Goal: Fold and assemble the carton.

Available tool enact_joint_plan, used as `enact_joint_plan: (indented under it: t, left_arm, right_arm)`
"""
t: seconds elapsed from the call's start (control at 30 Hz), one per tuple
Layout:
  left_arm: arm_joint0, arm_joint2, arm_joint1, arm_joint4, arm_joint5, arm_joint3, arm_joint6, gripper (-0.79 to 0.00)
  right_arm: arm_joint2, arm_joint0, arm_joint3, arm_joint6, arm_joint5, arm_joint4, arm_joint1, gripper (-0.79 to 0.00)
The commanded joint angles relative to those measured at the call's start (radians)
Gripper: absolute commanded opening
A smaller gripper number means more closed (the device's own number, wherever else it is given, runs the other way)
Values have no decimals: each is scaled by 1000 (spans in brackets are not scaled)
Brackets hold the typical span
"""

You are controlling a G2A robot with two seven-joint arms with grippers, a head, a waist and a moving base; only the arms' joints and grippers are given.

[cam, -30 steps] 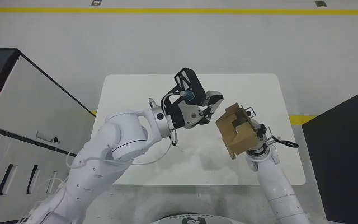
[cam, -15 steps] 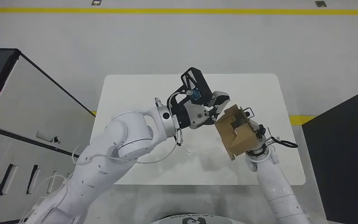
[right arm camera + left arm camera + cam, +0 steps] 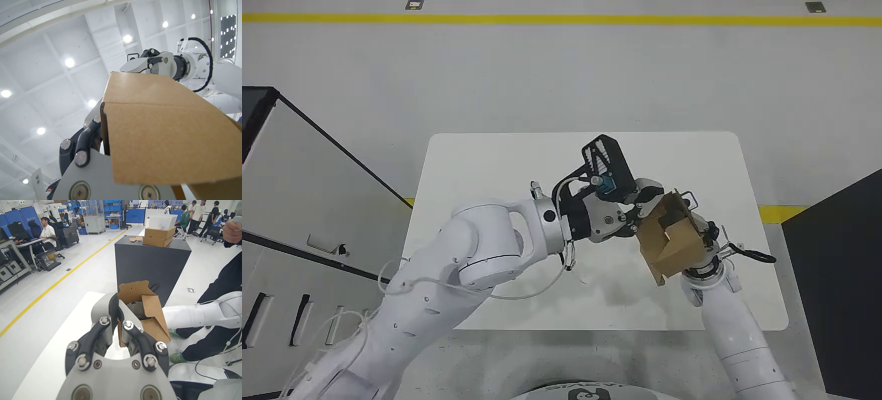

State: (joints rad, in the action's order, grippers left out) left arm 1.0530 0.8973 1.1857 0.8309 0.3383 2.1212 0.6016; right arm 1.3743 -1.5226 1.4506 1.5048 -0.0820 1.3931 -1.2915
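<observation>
A: White table [image 3: 492, 200]: what has changed near its right edge?

B: The carton [image 3: 667, 240], clamped from beneath by the right gripper [image 3: 700, 250], is now pinched at one side wall by the left gripper [image 3: 118, 313], which has swung across. Folding looks ready.

No readable text, labels, numbers (print on far blue panels [image 3: 31, 214] illegible).

R wrist cam: carton [image 3: 160, 132] cut off at edge — inside hidden.

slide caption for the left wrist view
Left gripper pinches a wall of the half-folded carton, held up by the right arm.
</observation>
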Motion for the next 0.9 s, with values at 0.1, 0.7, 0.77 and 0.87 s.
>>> enact_joint_plan:
  t: [0.1,0.7,0.77,0.87]
  left_arm:
    - [-3,-8,3,-4,10,-4,1,-785]
    - [-30,-46,16,-21,59,-38,13,-785]
    - [-34,-48,17,-19,64,-40,14,-785]
    - [-37,-46,18,-14,66,-39,7,-785]
  right_arm:
    - [-3,6,-3,-5,-7,6,-1,-785]
    - [-10,38,-31,31,19,-3,-6,-785]
    - [-9,40,-29,31,29,-2,-6,-785]
    - [-8,42,-26,31,41,-2,-6,-785]
